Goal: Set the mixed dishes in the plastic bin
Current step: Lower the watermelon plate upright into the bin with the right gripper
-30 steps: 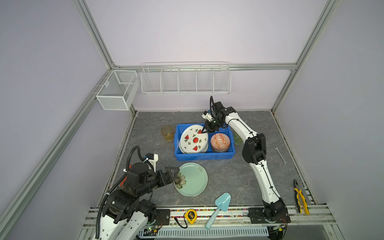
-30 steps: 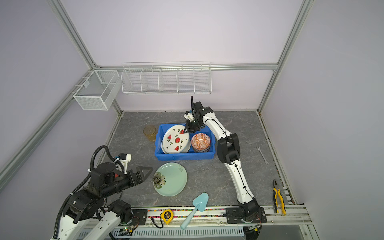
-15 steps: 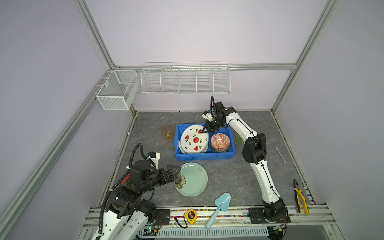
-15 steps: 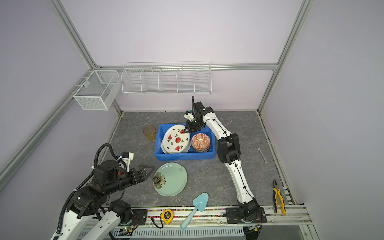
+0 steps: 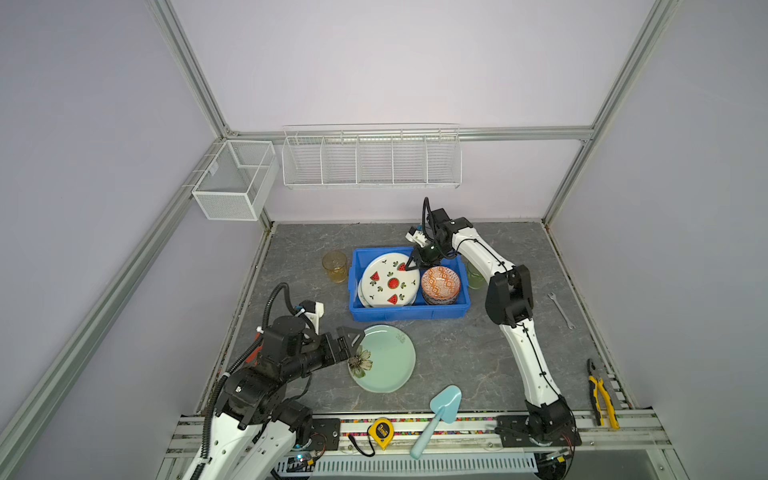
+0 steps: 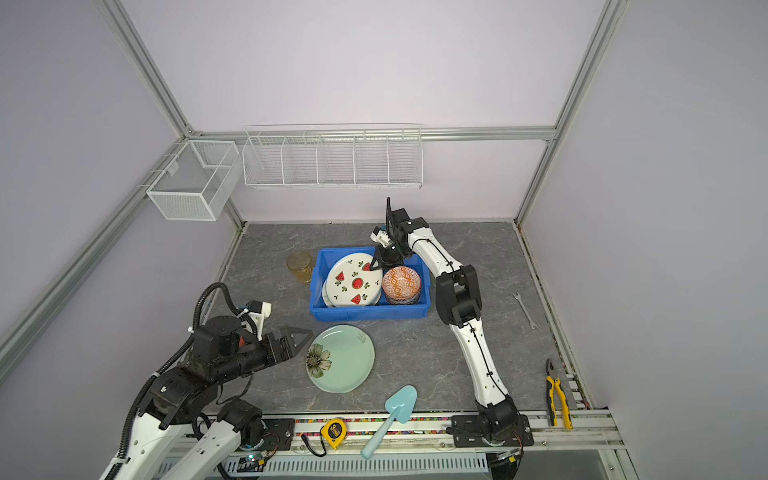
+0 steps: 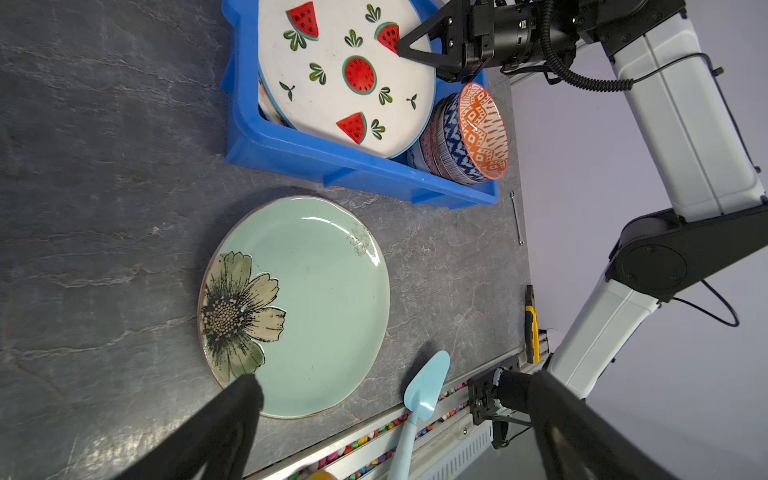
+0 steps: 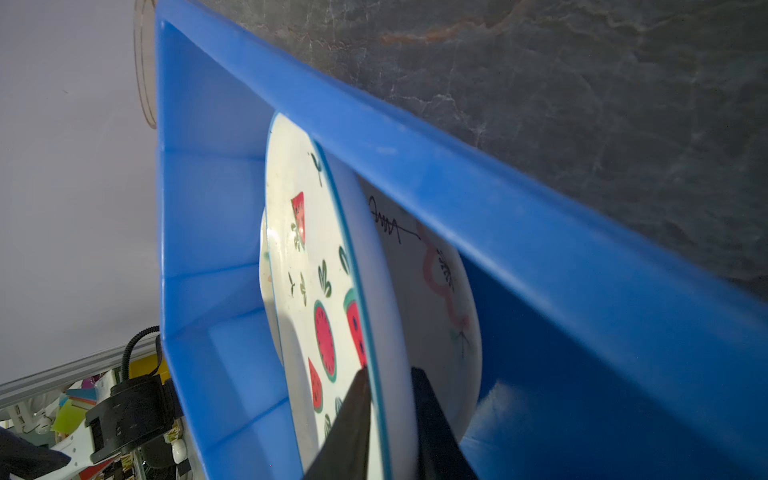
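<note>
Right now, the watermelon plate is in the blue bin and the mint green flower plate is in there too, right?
Not quite. The watermelon plate is in the blue bin, but the mint green flower plate lies on the table outside it, as both top views show.

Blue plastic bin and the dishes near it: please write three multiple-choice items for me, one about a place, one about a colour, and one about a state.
1. Where does the mint green flower plate lie, relative to the blue plastic bin?
A. Inside it.
B. Outside it, flat on the grey table, on the robot's side.
C. Leaning upright against the back wall.

2. What colour is the inside of the top bowl of the stack in the bin?
A. Orange.
B. Black.
C. Yellow.

3. How does the left gripper stand?
A. Shut and empty.
B. Shut on the plate.
C. Open, holding nothing.

Key:
1 B, both top views show the plate on the table outside the bin.
2 A, its orange pattern faces up.
3 C, the left wrist view shows its fingers far apart.
</note>
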Robot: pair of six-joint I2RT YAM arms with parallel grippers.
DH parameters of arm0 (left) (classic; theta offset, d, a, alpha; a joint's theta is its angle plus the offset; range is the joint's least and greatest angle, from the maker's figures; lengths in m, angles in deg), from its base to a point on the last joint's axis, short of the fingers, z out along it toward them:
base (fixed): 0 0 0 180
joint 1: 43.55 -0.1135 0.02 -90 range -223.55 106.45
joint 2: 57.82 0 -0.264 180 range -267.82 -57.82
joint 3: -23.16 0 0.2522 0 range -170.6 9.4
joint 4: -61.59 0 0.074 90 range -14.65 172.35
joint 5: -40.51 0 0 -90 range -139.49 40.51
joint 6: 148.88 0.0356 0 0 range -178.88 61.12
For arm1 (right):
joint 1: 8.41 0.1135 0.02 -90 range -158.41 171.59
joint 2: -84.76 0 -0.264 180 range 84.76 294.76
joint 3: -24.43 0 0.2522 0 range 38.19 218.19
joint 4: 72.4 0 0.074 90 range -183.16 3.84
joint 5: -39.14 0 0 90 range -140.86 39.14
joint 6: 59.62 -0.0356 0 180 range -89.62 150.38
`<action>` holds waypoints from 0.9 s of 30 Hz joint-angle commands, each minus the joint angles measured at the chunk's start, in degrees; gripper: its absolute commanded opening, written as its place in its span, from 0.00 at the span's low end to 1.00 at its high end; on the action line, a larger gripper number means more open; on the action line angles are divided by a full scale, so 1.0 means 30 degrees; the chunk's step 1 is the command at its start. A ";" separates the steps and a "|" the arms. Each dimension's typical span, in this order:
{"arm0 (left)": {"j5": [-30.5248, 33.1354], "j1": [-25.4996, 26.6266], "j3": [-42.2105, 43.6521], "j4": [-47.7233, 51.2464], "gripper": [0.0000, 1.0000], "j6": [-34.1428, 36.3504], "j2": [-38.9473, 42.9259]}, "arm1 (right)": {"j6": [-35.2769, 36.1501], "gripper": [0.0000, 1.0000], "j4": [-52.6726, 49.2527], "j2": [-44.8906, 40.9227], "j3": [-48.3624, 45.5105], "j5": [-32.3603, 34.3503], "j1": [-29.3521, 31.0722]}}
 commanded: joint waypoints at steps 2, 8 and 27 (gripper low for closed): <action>-0.0272 -0.0035 0.0220 -0.0548 1.00 0.0360 -0.0293 | 0.0684 0.25 0.0480 0.0421 -0.0257 -0.1019 0.0018; -0.0375 -0.0037 0.0333 -0.0885 1.00 0.0340 -0.0604 | 0.0756 0.28 0.0594 0.0630 -0.0400 -0.1169 -0.0027; -0.0391 -0.0037 0.0538 -0.1017 1.00 0.0475 -0.0722 | 0.1218 0.41 0.0632 0.0780 -0.0704 -0.0153 -0.0043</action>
